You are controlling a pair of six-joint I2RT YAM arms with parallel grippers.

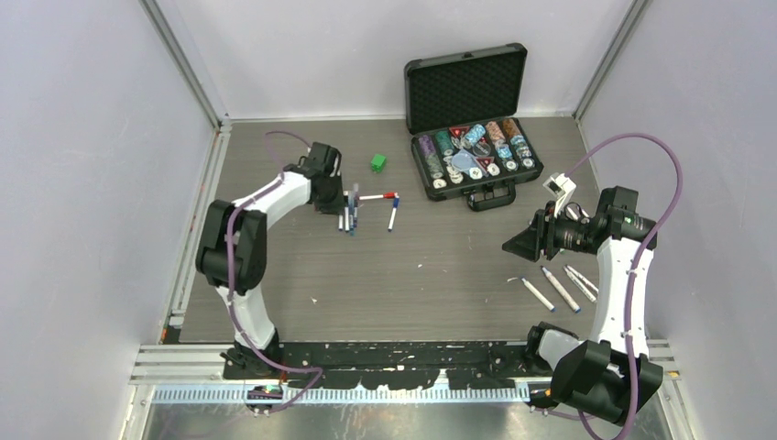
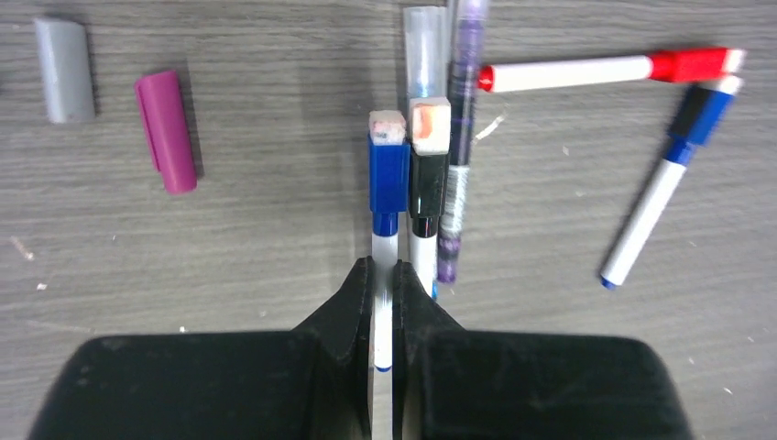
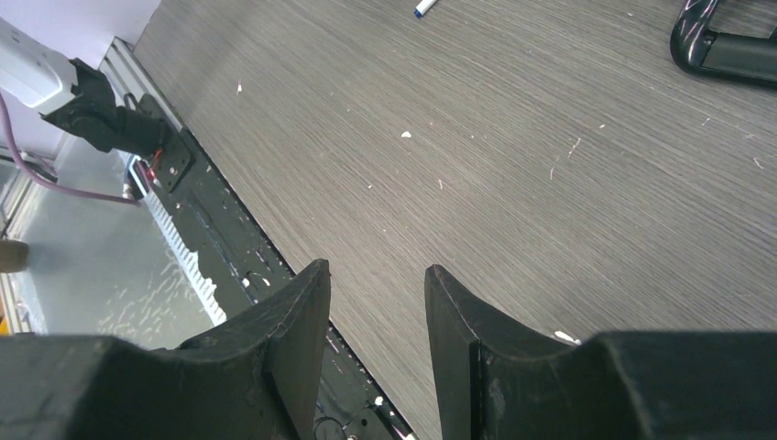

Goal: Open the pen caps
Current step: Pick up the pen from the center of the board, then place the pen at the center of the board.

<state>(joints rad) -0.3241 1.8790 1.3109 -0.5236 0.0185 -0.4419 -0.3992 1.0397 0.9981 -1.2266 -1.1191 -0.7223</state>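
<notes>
**Left jaws clamped on the blue-capped pen**

Nearest you, the left gripper (image 2: 383,275) is pinched tight on the white barrel of the blue-capped pen (image 2: 385,240), in the cluster left of centre on the table (image 1: 412,284). To its left lie a loose grey cap (image 2: 64,69) and a magenta cap (image 2: 167,131). A black-capped pen (image 2: 427,188) sits against its right side. Lift clear of that neighbour, then bring the right gripper (image 3: 376,339), half-spread and empty, onto the blue cap (image 2: 388,174) for a straight pull. The purple pen (image 2: 461,137) carries print too blurred to read.
</notes>
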